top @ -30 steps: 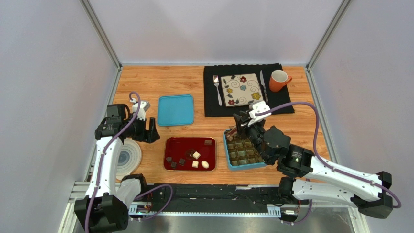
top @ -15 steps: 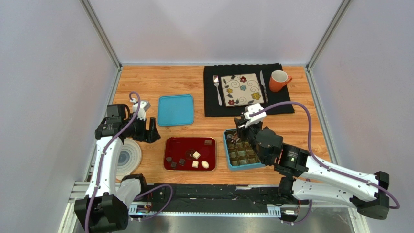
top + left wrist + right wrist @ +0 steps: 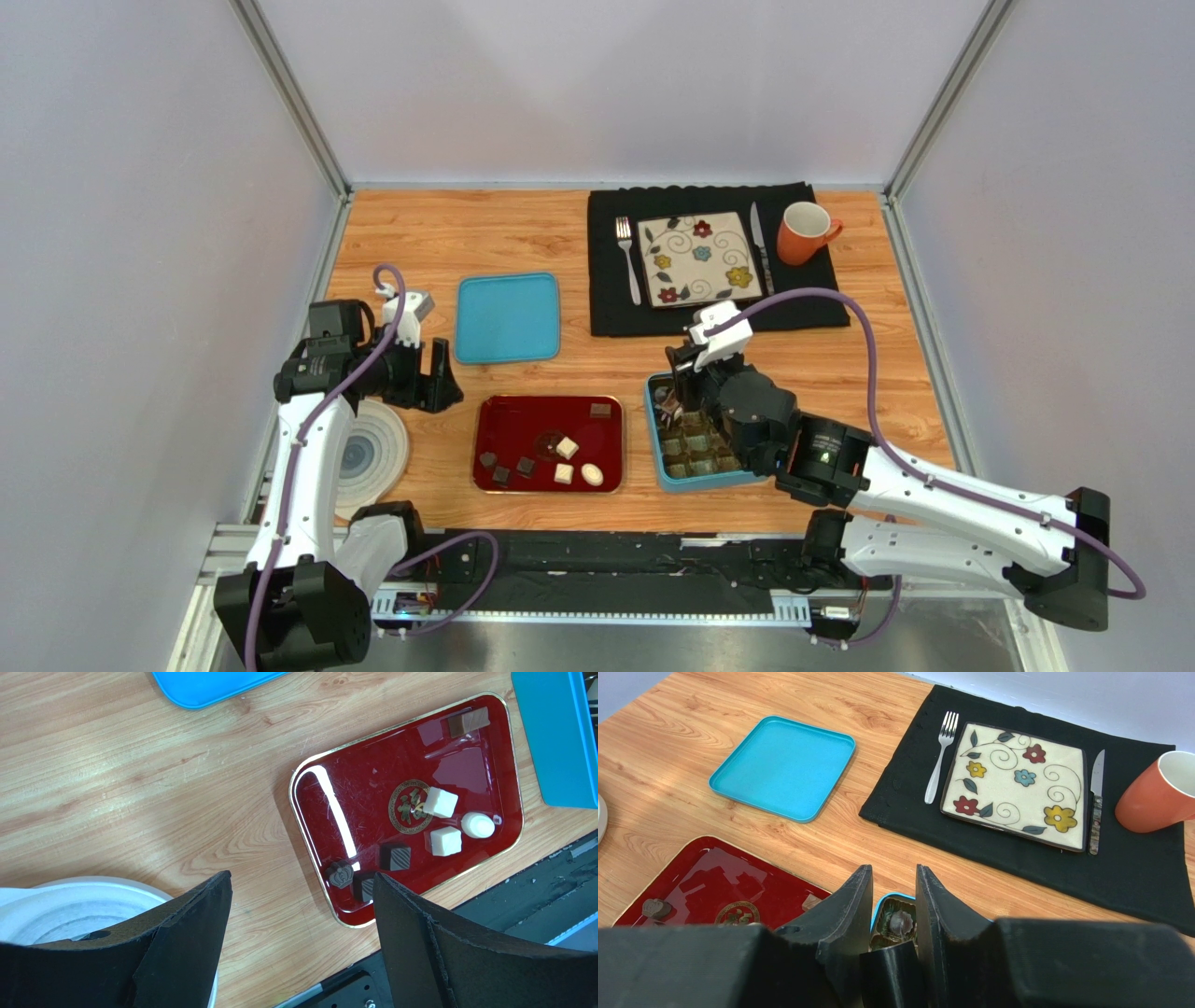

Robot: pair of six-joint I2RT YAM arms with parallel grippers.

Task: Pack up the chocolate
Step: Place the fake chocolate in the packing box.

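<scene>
While the R arm is stretching high over the blue plastic compartment box, the right gripper is hanging above its far-left corner cell. Its jaws are parted only a little, and a dark chocolate is pinched between them. The other pieces are sitting on the glossy, gold-rimmed red tray: white cubes, a white domed one, dark squares and a flat brown bar. The L arm is folded beside the white round dish. The left gripper is gaping wide w/ nothing in it, above bare woodgrain near the tray. Vs 1 s ago, the R wrist and elbow are sitting further left and the L arm isn't shifting at all.
</scene>
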